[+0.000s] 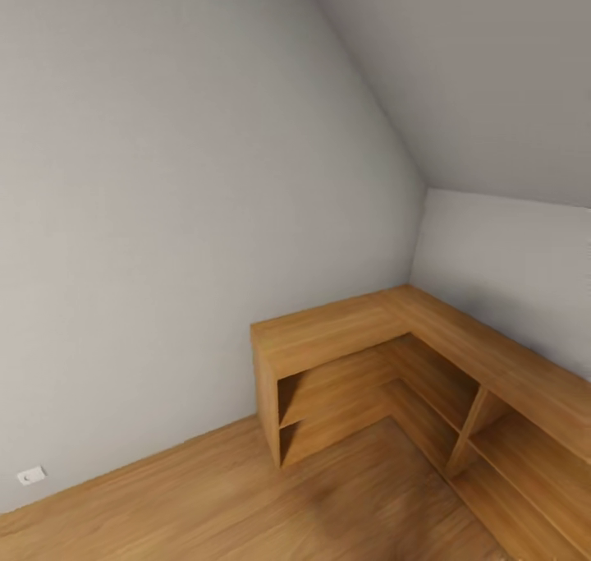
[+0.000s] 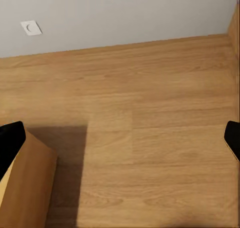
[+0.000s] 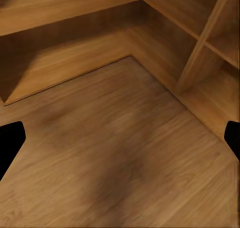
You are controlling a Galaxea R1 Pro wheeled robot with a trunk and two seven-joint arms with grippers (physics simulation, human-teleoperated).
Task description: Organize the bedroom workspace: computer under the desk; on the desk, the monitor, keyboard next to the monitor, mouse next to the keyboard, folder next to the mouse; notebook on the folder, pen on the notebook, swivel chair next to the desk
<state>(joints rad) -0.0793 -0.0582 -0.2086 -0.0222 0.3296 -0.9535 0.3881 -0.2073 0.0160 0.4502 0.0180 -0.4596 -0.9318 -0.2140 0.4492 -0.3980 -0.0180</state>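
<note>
From the head camera I see an L-shaped wooden shelf unit fitted into the corner of the room where two grey walls (image 1: 164, 216) meet under a sloping ceiling (image 1: 492, 68). One leg of the L runs along the wall ahead and ends in a free end panel toward me; the other leg runs along the right-hand wall and leaves the picture at the lower right. The top I can see is bare wood. Under it are open shelves (image 1: 328, 405), and an upright divider (image 1: 468, 429) splits the compartments of the right-hand leg. The wooden floor (image 1: 205, 503) in the inside angle of the L is open, and so is the strip of floor along the left wall, where a small white wall socket (image 1: 31, 475) sits just above the floor line.

My left gripper (image 2: 120, 143) hangs over the floor with its dark fingertips (image 2: 10, 143) at opposite edges of the wrist picture, spread wide with nothing between them. Beside one fingertip is the corner of a wooden block or panel (image 2: 27, 183); I cannot tell what it belongs to.

My right gripper (image 3: 120, 140) is likewise spread wide and holds nothing, over the floor in the shelf unit's inner corner, facing the lower shelves and the divider.
</note>
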